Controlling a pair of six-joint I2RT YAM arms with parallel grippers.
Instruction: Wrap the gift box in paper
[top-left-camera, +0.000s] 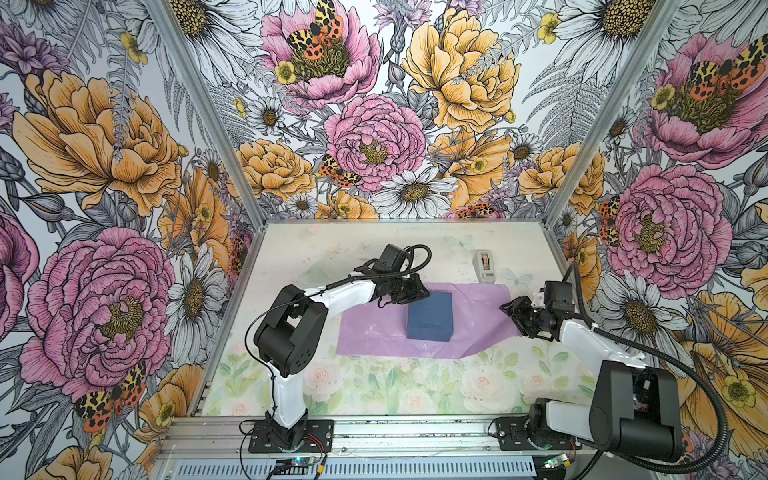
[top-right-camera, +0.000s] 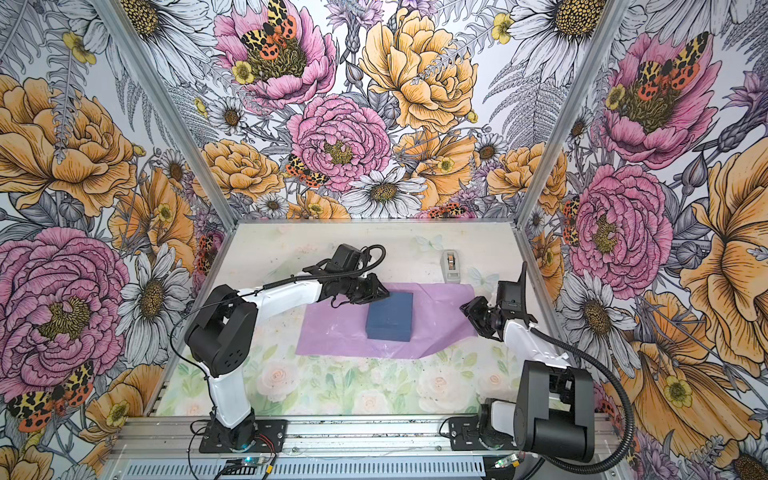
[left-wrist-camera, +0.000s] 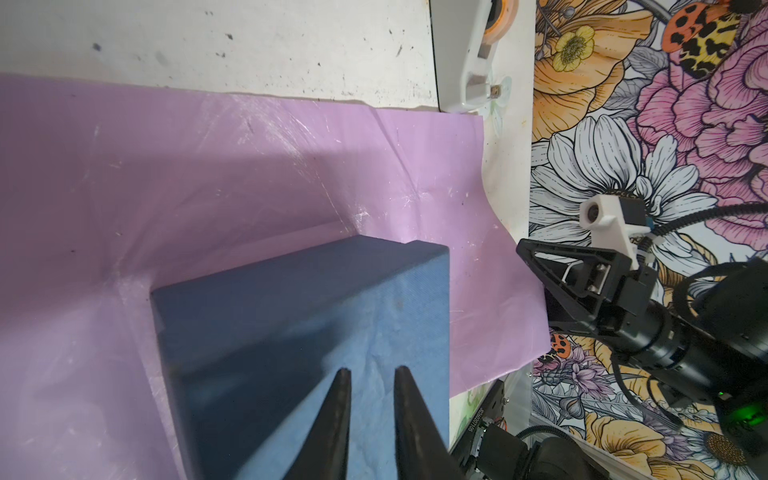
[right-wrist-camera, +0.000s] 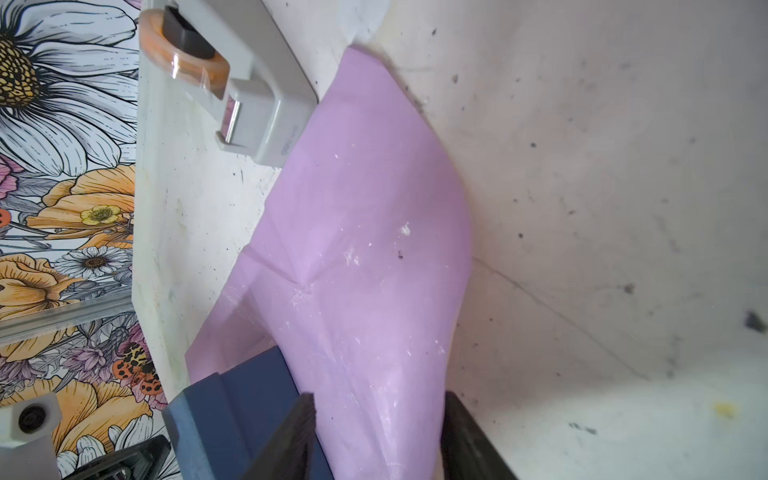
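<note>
On your table, the paper lies lilac side up, the gift box on its middle. Your right end effector straddles the paper's raised right edge, jaws apart. Your left end effector is at the box's far-left corner, jaws barely apart, empty. Farther back stands the tape dispenser.

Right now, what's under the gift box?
The paper, lilac face up, spreads out from under the gift box on all sides, over the table. The patch beneath the box is covered, so anything else there can't be seen.
</note>
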